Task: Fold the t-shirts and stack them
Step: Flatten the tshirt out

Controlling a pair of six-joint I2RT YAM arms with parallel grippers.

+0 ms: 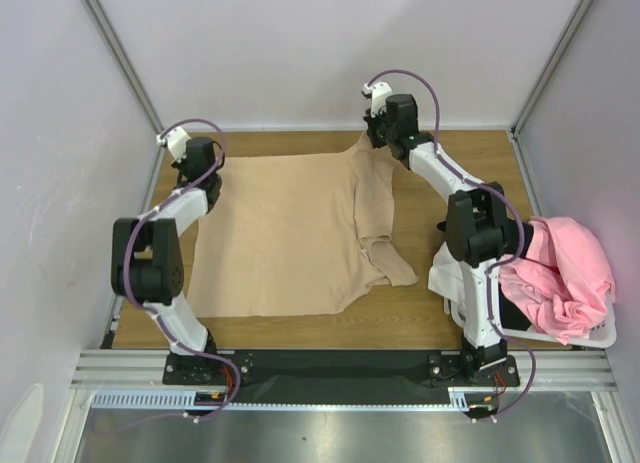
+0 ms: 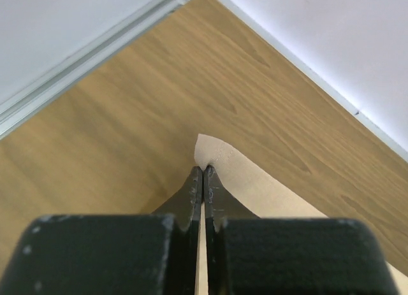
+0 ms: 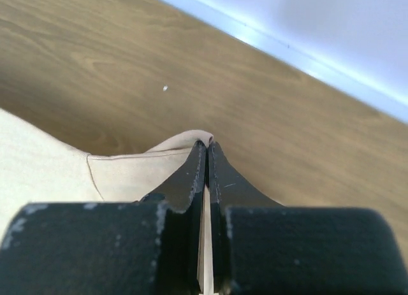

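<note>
Cloth sits pinched in both my tools: the left tool (image 2: 203, 174) has its fingers pressed together on the far left corner of the tan shirt (image 1: 280, 233), and the right tool (image 3: 207, 147) is clamped the same way on a hemmed edge of it at the far right. The shirt is spread across the middle of the tabletop (image 1: 450, 158), its far edge held up off it. Its right side is folded over onto itself in a narrow band, and a sleeve end pokes out toward the near right. Both pinched spots are near the back wall (image 1: 330, 53), with bare wood between them and it. My right arm reaches along just beside the folded band, my left arm along the shirt's left edge. At the near right stands the basket (image 1: 590, 338), apart from the tan shirt, with the pink shirt (image 1: 560, 268) heaped in it and spilling over its rim. My right arm's lower part hides its left side.
</note>
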